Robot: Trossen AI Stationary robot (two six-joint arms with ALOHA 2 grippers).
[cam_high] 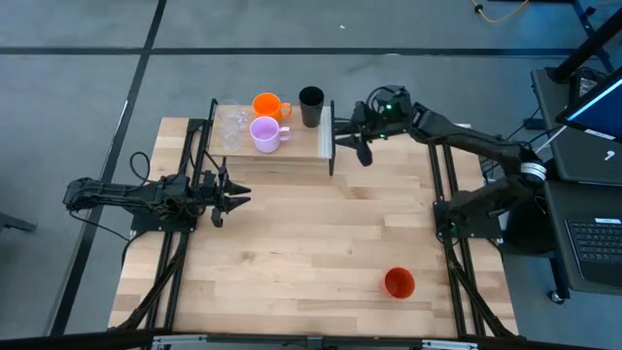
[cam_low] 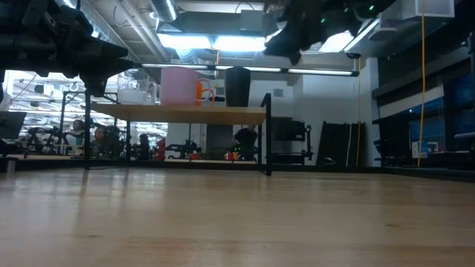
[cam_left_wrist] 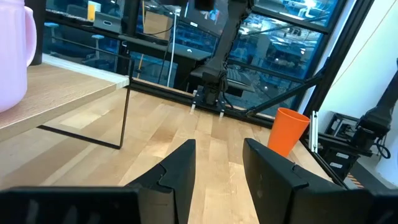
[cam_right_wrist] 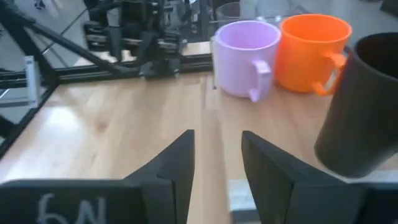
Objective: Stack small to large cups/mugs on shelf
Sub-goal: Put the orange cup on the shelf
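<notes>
Shelf: low light-wood shelf on black legs (cam_high: 292, 156) at the surface's far edge, carrying lilac handled mug (cam_high: 264, 134), orange handled mug (cam_high: 266, 105), black tumbler (cam_high: 311, 106).
Hard to see: clear glasses (cam_high: 231, 126), faint outlines only.
Apart: red-orange handleless cup (cam_high: 399, 283), near right corner.
Left tool (cam_high: 236, 198): raised, fingers parted, empty.
Right tool (cam_high: 343, 137): beside shelf's end, parted, empty.

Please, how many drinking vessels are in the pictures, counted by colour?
Clear glasses: 2
Orange mug: 1
Lilac mug: 1
Black tumbler: 1
Red-orange cup: 1
Total: 6
</notes>
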